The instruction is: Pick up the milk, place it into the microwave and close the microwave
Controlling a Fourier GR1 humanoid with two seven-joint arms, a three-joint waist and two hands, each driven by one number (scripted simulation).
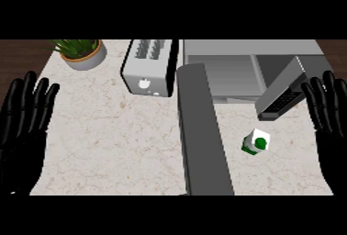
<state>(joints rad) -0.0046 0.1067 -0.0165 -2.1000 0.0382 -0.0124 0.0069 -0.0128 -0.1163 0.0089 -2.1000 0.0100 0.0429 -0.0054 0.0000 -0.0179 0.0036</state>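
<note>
The milk, a small white carton with a green label, stands on the pale counter right of centre. Behind it sits the grey microwave, its door swung open on the left, dark keypad showing right of the opening. My right hand rests open at the right edge, fingers up, to the right of the milk and apart from it. At the left edge my left hand rests open, fingers up, far from the milk.
The door, a grey slab, runs from the microwave's front down the counter's middle, left of the milk. A silver toaster stands at the back centre. A potted plant sits at the back left.
</note>
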